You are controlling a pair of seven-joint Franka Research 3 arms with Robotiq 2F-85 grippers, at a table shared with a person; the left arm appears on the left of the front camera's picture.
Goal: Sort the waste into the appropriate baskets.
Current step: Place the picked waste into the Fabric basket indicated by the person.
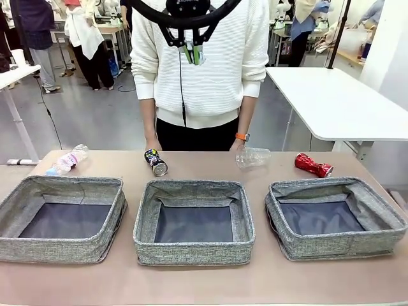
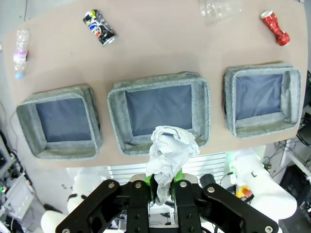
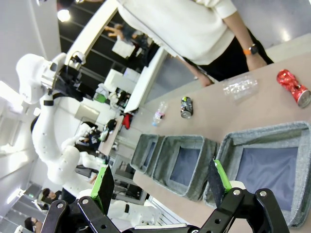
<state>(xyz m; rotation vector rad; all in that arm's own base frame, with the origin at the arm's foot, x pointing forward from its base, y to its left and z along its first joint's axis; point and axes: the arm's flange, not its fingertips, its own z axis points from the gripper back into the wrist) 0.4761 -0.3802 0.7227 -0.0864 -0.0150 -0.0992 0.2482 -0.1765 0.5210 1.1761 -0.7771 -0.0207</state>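
My left arm is raised high over the table (image 2: pixel 146 53), wrist bent so that the left claw (image 2: pixel 165 190) points straight down. It is clamped on the crumpled white paper ball (image 2: pixel 171 154), which bulges out past my fingertips (the green pads (image 2: pixel 179 174) barely peek from behind it). Looking along my fingers, the ball hangs over the near wall of the middle basket (image 2: pixel 116 121). The left basket (image 2: pixel 63 148) and right basket (image 2: pixel 262 127) sit to either side of the claw, well below it. Past the baskets, farther from the claw, lie the dark printed can (image 2: pixel 99 27), the clear plastic cup (image 2: pixel 221 9) and the crushed red can (image 2: pixel 275 27). The bottle (image 2: pixel 20 51) lies off beyond the left basket's far corner.

My right wrist is rolled, so the table slants across its view. The right claw (image 3: pixel 160 179) is spread wide with nothing between its fingers, and the nearest basket lies just beyond one fingertip.

The paper covers my left fingertips, so I cannot see where they bite into it. The top edge of my left wrist view cuts the cup off. From the front, the top of the frame clips my left claw. There the ball is hard to tell from the white jumper of the person (image 1: pixel 223 83) behind it. The bottle's label is too small to read.
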